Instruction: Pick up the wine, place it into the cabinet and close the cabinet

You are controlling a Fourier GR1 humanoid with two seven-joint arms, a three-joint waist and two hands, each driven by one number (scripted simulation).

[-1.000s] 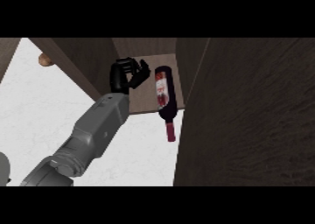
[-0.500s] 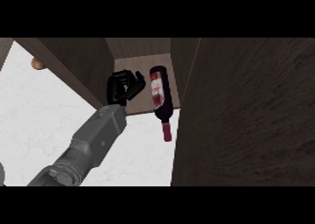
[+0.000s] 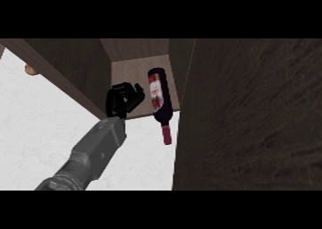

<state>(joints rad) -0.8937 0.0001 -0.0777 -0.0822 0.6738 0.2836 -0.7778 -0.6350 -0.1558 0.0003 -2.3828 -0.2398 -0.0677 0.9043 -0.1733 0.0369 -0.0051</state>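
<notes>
A dark wine bottle [image 3: 158, 99] with a red-and-white label lies on the cabinet's shelf [image 3: 132, 71]. Its base points into the cabinet, and its red-capped neck sticks out over the shelf's front edge. My left hand [image 3: 123, 102] is just left of the bottle at the shelf's front edge, a small gap apart from it. The fingers are relaxed, slightly bent, and hold nothing. Its grey forearm [image 3: 94, 150] comes in from the lower left. The right hand does not show.
The cabinet's open right door [image 3: 256, 116] fills the view's right side as a dark wooden panel. The left door [image 3: 65, 67], with a round wooden knob [image 3: 31, 69], stands open at the upper left. White counter [image 3: 31, 125] lies below on the left.
My left hand has drawn back out of the cabinet toward me, away from the bottle. The bottle stays lying on the shelf.
</notes>
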